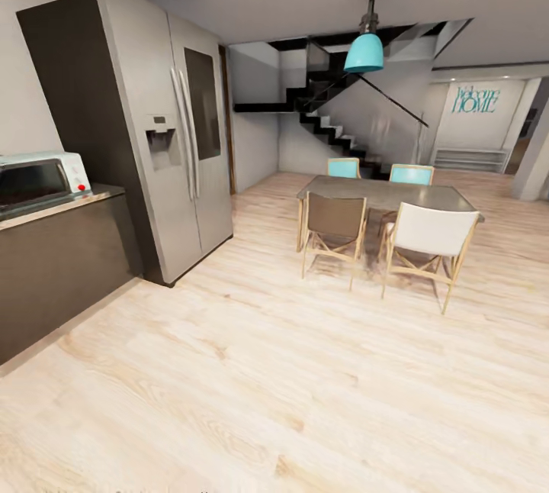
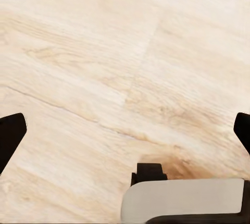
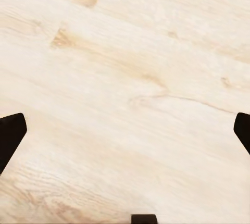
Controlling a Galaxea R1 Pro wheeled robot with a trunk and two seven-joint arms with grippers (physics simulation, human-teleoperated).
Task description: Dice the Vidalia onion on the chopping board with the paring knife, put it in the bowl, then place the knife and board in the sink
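Note:
The sink, Vidalia onion, chopping board, paring knife and bowl are out of view. In the head view, a stretch of kitchen countertop (image 1: 61, 207) over dark cabinet fronts runs along the left, with a white microwave oven (image 1: 38, 180) on it. My left gripper (image 2: 125, 130) hangs open above the light wood floor, its black fingertips (image 2: 10, 133) far apart and nothing between them. My right gripper (image 3: 125, 130) is open too, over bare floorboards, with its black fingertips (image 3: 10, 133) wide apart.
A tall silver refrigerator (image 1: 175, 142) stands beside the counter. A dining table (image 1: 389, 194) with several chairs (image 1: 427, 237) is ahead to the right, under a teal pendant lamp (image 1: 364, 50). A dark staircase (image 1: 335, 119) rises behind. Light wood floor (image 1: 267, 371) stretches ahead. A pale part of the robot's body (image 2: 182, 198) shows in the left wrist view.

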